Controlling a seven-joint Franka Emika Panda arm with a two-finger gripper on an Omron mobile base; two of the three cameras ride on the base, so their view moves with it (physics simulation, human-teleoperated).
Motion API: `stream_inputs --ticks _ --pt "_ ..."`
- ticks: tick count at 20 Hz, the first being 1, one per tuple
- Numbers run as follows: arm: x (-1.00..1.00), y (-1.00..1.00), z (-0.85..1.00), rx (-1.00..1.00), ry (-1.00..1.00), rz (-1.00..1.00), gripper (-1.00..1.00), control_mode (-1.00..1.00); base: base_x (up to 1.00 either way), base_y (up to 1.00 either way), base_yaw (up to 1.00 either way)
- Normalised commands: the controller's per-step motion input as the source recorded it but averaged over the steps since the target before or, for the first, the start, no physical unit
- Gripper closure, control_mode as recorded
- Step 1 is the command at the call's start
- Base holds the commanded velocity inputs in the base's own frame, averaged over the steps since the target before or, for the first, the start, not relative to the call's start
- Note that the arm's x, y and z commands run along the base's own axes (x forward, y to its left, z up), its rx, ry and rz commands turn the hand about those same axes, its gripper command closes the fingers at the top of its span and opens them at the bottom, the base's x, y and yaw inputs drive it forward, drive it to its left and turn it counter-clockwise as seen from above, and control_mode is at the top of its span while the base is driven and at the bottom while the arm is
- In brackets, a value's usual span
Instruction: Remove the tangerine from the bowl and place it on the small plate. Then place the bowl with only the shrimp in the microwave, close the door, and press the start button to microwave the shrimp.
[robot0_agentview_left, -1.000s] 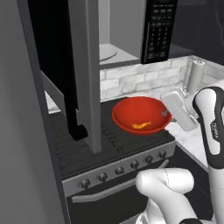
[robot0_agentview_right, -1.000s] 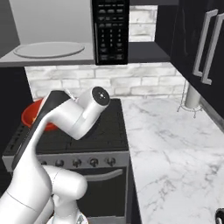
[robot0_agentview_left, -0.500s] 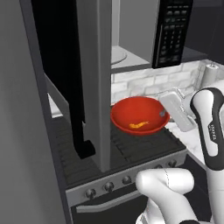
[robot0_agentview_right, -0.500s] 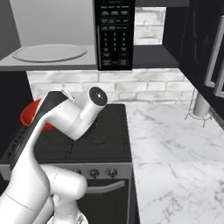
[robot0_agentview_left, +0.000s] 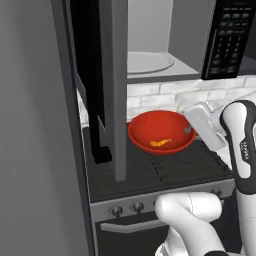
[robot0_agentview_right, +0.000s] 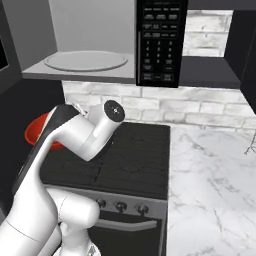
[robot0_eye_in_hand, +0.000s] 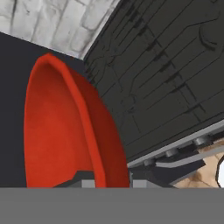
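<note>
My gripper (robot0_agentview_left: 189, 130) is shut on the right rim of the red bowl (robot0_agentview_left: 160, 132), which hangs just above the black stove. A curved orange shrimp (robot0_agentview_left: 160, 143) lies inside it. In the hand view the bowl (robot0_eye_in_hand: 61, 131) stands on edge at the left, and my gripper (robot0_eye_in_hand: 106, 183) pinches its rim. From the right, my arm hides most of the bowl (robot0_agentview_right: 36, 133). The microwave (robot0_agentview_left: 165, 45) above stands open, its turntable (robot0_agentview_left: 145, 62) bare. Its door (robot0_agentview_left: 113, 90) swings out to the left of the bowl. The tangerine and the small plate are out of view.
The black keypad panel (robot0_agentview_right: 161, 42) sits at the microwave's right end. The stove top (robot0_agentview_right: 132, 160) has a row of knobs (robot0_agentview_right: 121, 205) along its front. A marble counter (robot0_agentview_right: 215, 175) runs to its right, below a brick wall (robot0_agentview_right: 200, 107).
The whole picture has shifted: the base has driven closer, so the microwave and door look larger and sit further right. The bowl stays in my shut gripper.
</note>
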Motion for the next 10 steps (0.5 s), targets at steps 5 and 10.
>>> stream_inputs --ticks 5,10 --pt "0.0 0.0 0.0 0.0 0.0 0.0 1.0 1.0 0.16 0.11 0.34" --pt "0.0 0.0 0.0 0.0 0.0 0.0 1.0 1.0 0.07 -0.05 0.03"
